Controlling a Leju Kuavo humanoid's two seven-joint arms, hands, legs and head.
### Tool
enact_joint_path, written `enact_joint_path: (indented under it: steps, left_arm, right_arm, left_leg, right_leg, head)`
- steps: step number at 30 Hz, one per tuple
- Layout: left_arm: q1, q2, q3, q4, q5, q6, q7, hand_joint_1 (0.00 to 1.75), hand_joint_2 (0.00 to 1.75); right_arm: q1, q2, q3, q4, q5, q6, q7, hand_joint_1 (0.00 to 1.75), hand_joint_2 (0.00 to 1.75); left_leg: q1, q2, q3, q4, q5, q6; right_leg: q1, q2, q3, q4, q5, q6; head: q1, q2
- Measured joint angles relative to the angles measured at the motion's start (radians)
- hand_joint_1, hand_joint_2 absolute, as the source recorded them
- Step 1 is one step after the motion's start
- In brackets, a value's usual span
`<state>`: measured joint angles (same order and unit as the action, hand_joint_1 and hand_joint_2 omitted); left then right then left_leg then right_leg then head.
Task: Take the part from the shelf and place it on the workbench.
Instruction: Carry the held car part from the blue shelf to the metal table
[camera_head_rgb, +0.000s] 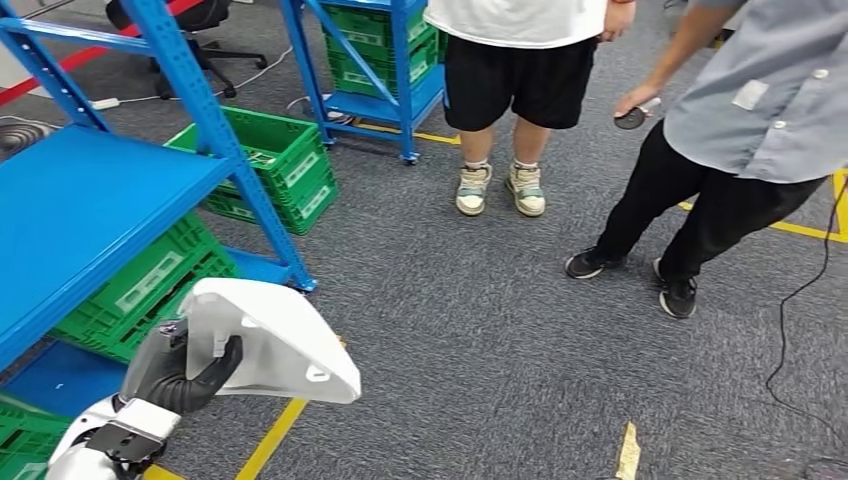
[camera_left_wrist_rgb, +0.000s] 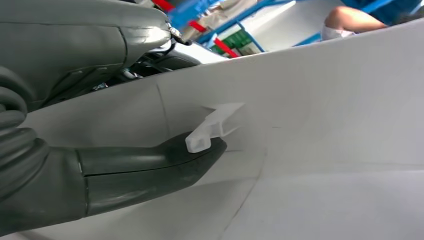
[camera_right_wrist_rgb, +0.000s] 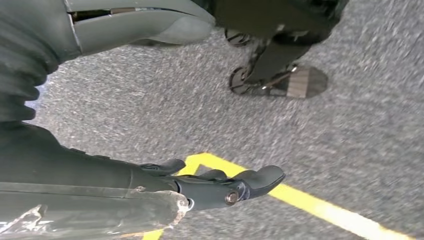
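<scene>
Left hand (camera_head_rgb: 185, 375) has its fingers (camera_left_wrist_rgb: 150, 172) clamped on the white part (camera_head_rgb: 275, 340), carried off the blue shelf (camera_head_rgb: 90, 215) and held over grey carpet beside the shelf's front corner. Right hand (camera_right_wrist_rgb: 220, 187) hangs over the floor, fingers apart, holding nothing. Pickup judged done; no worktop seen, so carrying and placing remain.

no legible text (crate labels blurred)

Grey carpet (camera_head_rgb: 480, 330) with yellow lines (camera_head_rgb: 270, 440), blue shelving (camera_head_rgb: 90, 200)
</scene>
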<state>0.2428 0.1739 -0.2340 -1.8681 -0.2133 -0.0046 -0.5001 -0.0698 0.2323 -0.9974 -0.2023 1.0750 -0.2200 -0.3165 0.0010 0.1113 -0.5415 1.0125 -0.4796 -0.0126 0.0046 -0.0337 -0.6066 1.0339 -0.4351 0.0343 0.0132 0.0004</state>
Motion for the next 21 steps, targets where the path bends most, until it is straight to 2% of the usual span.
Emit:
enact_joint_path:
  steps: [2, 4, 5, 6, 7, 8, 9, 10, 11, 13, 15, 16, 17, 19, 20, 21]
  left_arm:
    - [0.001, 0.0, 0.0, -0.003, 0.0, 0.0, -0.001, 1.75, 1.75]
    - [0.004, 0.001, 0.0, -0.005, 0.0, 0.001, -0.001, 1.75, 1.75]
    - [0.006, 0.002, 0.001, -0.005, 0.001, 0.001, -0.002, 1.75, 1.75]
    - [0.008, 0.002, 0.001, -0.005, 0.0, 0.001, -0.002, 1.75, 1.75]
    - [0.009, 0.002, 0.001, -0.005, 0.0, 0.002, -0.002, 1.75, 1.75]
    - [0.011, 0.002, 0.001, -0.005, 0.0, 0.003, -0.002, 1.75, 1.75]
    - [0.012, 0.002, 0.001, -0.005, 0.0, 0.004, -0.002, 1.75, 1.75]
    - [0.013, 0.002, 0.001, -0.005, 0.0, 0.005, -0.002, 1.75, 1.75]
    - [0.014, 0.002, 0.001, -0.005, 0.001, 0.006, -0.002, 1.75, 1.75]
    - [0.017, 0.002, 0.001, -0.006, 0.002, 0.009, -0.003, 1.75, 1.75]
    - [0.019, 0.001, 0.002, -0.008, 0.004, 0.013, -0.004, 1.75, 1.75]
    - [0.019, 0.001, 0.003, -0.009, 0.006, 0.014, -0.004, 1.75, 1.75]
    - [0.02, 0.001, 0.004, -0.01, 0.007, 0.015, -0.004, 1.75, 1.75]
    - [0.024, 0.001, 0.007, -0.013, 0.012, 0.016, -0.005, 1.75, 1.75]
    - [0.027, 0.001, 0.009, -0.014, 0.014, 0.016, -0.005, 1.75, 1.75]
    - [0.029, 0.001, 0.012, -0.014, 0.016, 0.016, -0.005, 1.75, 1.75]
  right_arm:
    - [0.001, 0.0, -0.001, 0.0, 0.0, -0.001, 0.0, 0.0, 1.75]
    - [-0.001, 0.0, -0.002, -0.001, 0.0, -0.001, 0.0, 0.0, 1.75]
    - [-0.002, 0.0, -0.002, -0.001, 0.0, 0.0, 0.0, 0.0, 1.75]
    - [-0.001, 0.0, -0.002, -0.001, 0.0, 0.0, 0.0, 0.0, 1.75]
    - [0.0, 0.0, -0.002, -0.001, 0.0, 0.0, 0.0, 0.0, 1.75]
    - [0.001, 0.0, -0.002, -0.001, 0.0, 0.0, 0.0, 0.0, 1.75]
    - [0.001, 0.0, -0.002, -0.001, 0.0, 0.0, 0.001, 0.0, 1.75]
    - [0.001, 0.0, -0.002, -0.001, 0.0, 0.0, 0.001, 0.0, 1.75]
    - [0.0, 0.0, -0.002, -0.001, 0.001, 0.001, 0.001, 0.0, 1.75]
    - [0.0, 0.0, -0.002, -0.001, 0.001, 0.001, 0.001, 0.0, 1.75]
    - [0.004, 0.0, -0.002, -0.001, 0.002, 0.001, 0.001, 0.0, 1.75]
    - [0.006, 0.0, -0.002, -0.001, 0.002, 0.001, 0.001, 0.0, 1.75]
    - [0.006, 0.0, -0.002, -0.001, 0.003, 0.001, 0.001, 0.0, 1.75]
    - [0.003, 0.0, -0.002, -0.001, 0.003, 0.001, 0.001, 0.0, 1.75]
    - [0.001, 0.0, -0.002, -0.001, 0.003, 0.001, 0.0, 0.0, 1.75]
    - [0.001, 0.0, -0.002, -0.001, 0.003, 0.001, 0.0, 0.0, 1.75]
  left_leg:
    - [0.004, -0.034, -0.012, 0.031, -0.027, -0.01]
    - [0.007, -0.087, -0.061, 0.137, -0.086, -0.015]
    - [0.007, -0.099, -0.095, 0.203, -0.113, -0.017]
    - [0.007, -0.104, -0.121, 0.25, -0.125, -0.018]
    - [0.007, -0.106, -0.134, 0.267, -0.117, -0.018]
    - [0.008, -0.108, -0.129, 0.248, -0.092, -0.018]
    - [0.009, -0.115, -0.107, 0.195, -0.054, -0.017]
    - [0.013, -0.138, -0.077, 0.128, -0.018, -0.018]
    - [0.018, -0.165, -0.049, 0.065, 0.007, -0.018]
    - [0.022, -0.203, -0.022, 0.002, 0.021, -0.016]
    - [0.018, -0.185, -0.021, -0.003, 0.022, -0.004]
    - [0.018, -0.172, -0.02, -0.005, 0.024, 0.003]
    - [0.018, -0.157, -0.018, -0.007, 0.026, 0.011]
    - [0.015, -0.127, -0.017, -0.009, 0.026, 0.021]
    - [0.012, -0.111, -0.017, -0.009, 0.025, 0.023]
    - [0.01, -0.095, -0.017, -0.009, 0.024, 0.024]
  right_leg:
    - [-0.005, 0.022, 0.001, -0.009, 0.008, -0.012]
    - [-0.009, 0.046, 0.002, -0.013, 0.012, -0.019]
    - [-0.01, 0.058, 0.002, -0.013, 0.012, -0.02]
    - [-0.01, 0.072, 0.002, -0.013, 0.013, -0.02]
    - [-0.01, 0.086, 0.002, -0.013, 0.013, -0.02]
    - [-0.011, 0.1, 0.002, -0.013, 0.014, -0.019]
    - [-0.012, 0.114, 0.002, -0.013, 0.015, -0.017]
    - [-0.013, 0.129, 0.001, -0.013, 0.016, -0.014]
    - [-0.013, 0.142, -0.002, -0.009, 0.017, -0.009]
    - [-0.014, 0.167, -0.011, -0.008, 0.021, 0.003]
    - [-0.019, 0.188, -0.022, -0.012, 0.027, 0.017]
    - [-0.019, 0.178, -0.028, -0.007, 0.024, 0.022]
    - [-0.017, 0.153, -0.042, 0.014, 0.011, 0.026]
    - [-0.013, 0.081, -0.092, 0.12, -0.047, 0.029]
    - [-0.013, 0.059, -0.126, 0.191, -0.08, 0.031]
    - [-0.014, 0.048, -0.152, 0.249, -0.102, 0.033]
  head:
    - [-0.003, 0.0]
    - [-0.01, 0.0]
    - [-0.012, 0.0]
    - [-0.012, 0.0]
    - [-0.012, 0.0]
    - [-0.012, 0.0]
    - [-0.012, 0.0]
    - [-0.012, 0.0]
    - [-0.012, 0.0]
    - [-0.012, 0.0]
    - [-0.012, 0.0]
    - [-0.011, 0.0]
    - [-0.008, 0.0]
    - [-0.004, 0.0]
    - [-0.002, 0.0]
    - [-0.003, 0.0]
